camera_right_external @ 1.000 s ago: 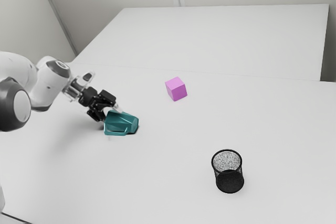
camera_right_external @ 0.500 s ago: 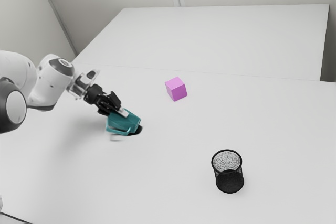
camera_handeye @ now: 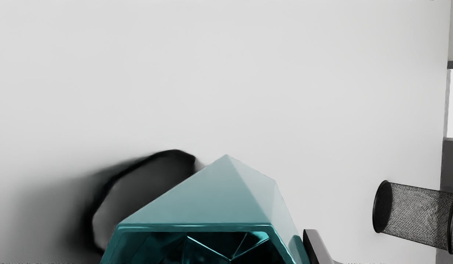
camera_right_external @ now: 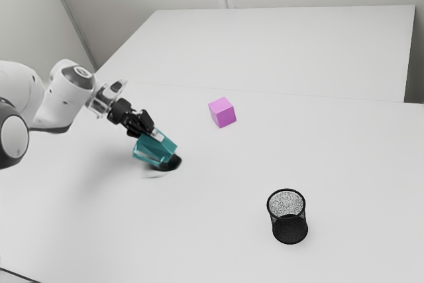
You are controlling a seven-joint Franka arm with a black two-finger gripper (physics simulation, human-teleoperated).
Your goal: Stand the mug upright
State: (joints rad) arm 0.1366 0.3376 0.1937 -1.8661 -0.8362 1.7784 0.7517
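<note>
The teal mug (camera_right_external: 159, 148) is tilted, over a dark shadow on the table in the exterior view, its handle toward the exterior view's left. Above it, at its upper end, my gripper (camera_right_external: 152, 133) is shut on it. Seen from the wrist, the mug (camera_handeye: 208, 198) has its open mouth toward my hand and its far end pointing away. There the gripper (camera_handeye: 226, 253) holds the mug, one finger (camera_handeye: 316, 245) showing against its side; the other finger is hidden.
A pink-purple cube (camera_right_external: 222, 113) lies beyond the mug toward the exterior view's right. A black mesh cup (camera_right_external: 288, 217) stands nearer the camera on the white table (camera_right_external: 358, 164); the wrist view also shows the mesh cup (camera_handeye: 417, 216).
My hand has shifted a little toward the exterior view's right and upward. The mug, lying on its side earlier, has tipped with it and is more steeply tilted, above its shadow.
</note>
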